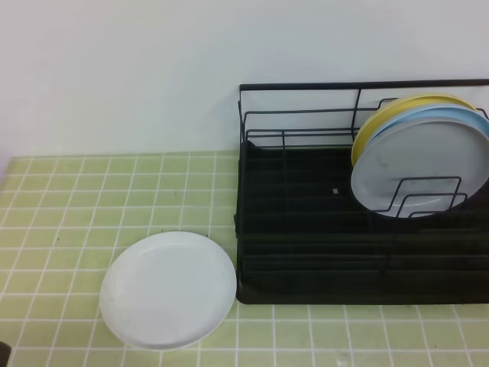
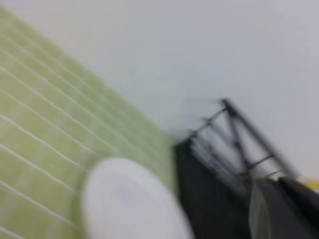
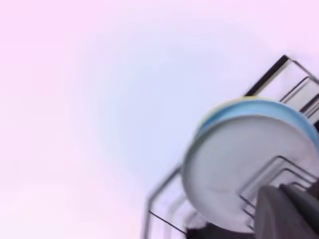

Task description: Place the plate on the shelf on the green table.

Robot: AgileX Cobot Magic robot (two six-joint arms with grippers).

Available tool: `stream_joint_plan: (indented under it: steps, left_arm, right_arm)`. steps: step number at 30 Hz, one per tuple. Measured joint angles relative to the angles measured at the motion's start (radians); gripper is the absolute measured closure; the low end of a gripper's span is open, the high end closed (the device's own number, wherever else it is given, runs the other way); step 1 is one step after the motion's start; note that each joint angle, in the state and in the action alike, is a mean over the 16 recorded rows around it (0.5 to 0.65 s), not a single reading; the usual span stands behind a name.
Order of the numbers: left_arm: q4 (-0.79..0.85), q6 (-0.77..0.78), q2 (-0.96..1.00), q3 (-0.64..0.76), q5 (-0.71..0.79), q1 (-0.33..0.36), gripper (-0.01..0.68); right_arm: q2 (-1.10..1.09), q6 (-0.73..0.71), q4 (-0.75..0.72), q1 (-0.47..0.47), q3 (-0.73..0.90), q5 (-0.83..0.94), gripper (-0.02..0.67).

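Observation:
The plate (image 1: 168, 289), plain glossy white, lies flat on the green table (image 1: 76, 206) just left of the shelf (image 1: 321, 252), its rim close to the black tray's front left corner. The left wrist view, blurred, shows the plate (image 2: 129, 204) low in the frame beside the shelf (image 2: 209, 194). Only a dark bit of my left gripper appears in the high view, at the bottom left corner. Dark finger parts of my left gripper (image 2: 284, 211) and right gripper (image 3: 289, 211) fill the bottom right corners of the wrist views. Both are shut and hold nothing that I can see.
Three plates stand on edge in the shelf's right end: a yellow one (image 1: 405, 103) at the back, a pale blue one (image 1: 451, 115), then a grey-white one (image 1: 420, 164) in front behind wire loops. The shelf's left part holds no dishes. A white wall rises behind.

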Motion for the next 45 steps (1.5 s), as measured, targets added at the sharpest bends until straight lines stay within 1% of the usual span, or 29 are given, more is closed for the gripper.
stream_joint_plan:
  steps: [4,8,11,17,21,26,31,35,40,45]
  left_arm:
    - [-0.184,-0.001,0.0,0.0,-0.009,0.0,0.676]
    - [-0.318,-0.002,0.0,0.0,-0.003,0.0,0.676]
    - [-0.364,-0.001,0.0,0.0,0.005,0.0,0.676]
    - [-0.395,0.0,0.0,0.0,0.02,0.0,0.676]
    - [-0.43,0.028,0.0,0.0,0.032,0.0,0.676]
    - [-0.525,0.161,0.0,0.0,0.06,0.0,0.676]
    - [-0.639,0.366,0.0,-0.016,0.095,0.0,0.676]
    - [-0.688,0.528,0.002,-0.047,0.12,0.0,0.676]
    - [-0.661,0.655,0.039,-0.112,0.141,0.0,0.676]
    - [-0.534,0.679,0.139,-0.205,0.166,0.0,0.676]
  right_arm:
    - [0.0,-0.008,0.146,0.0,0.0,-0.045,0.649]
    - [0.0,-0.017,0.223,0.0,0.0,-0.057,0.649]
    - [0.0,-0.023,0.235,0.0,0.0,-0.045,0.649]
    - [-0.003,-0.033,0.236,0.0,0.0,0.028,0.649]
    - [-0.003,-0.095,0.236,0.0,-0.015,0.108,0.649]
    - [-0.001,-0.251,0.235,0.0,-0.067,0.207,0.649]
    - [0.003,-0.46,0.235,0.0,-0.139,0.3,0.649]
    - [0.02,-0.612,0.23,0.0,-0.202,0.366,0.649]
    - [0.075,-0.715,0.205,0.0,-0.256,0.421,0.649]
    - [0.173,-0.752,0.153,0.0,-0.3,0.464,0.649]
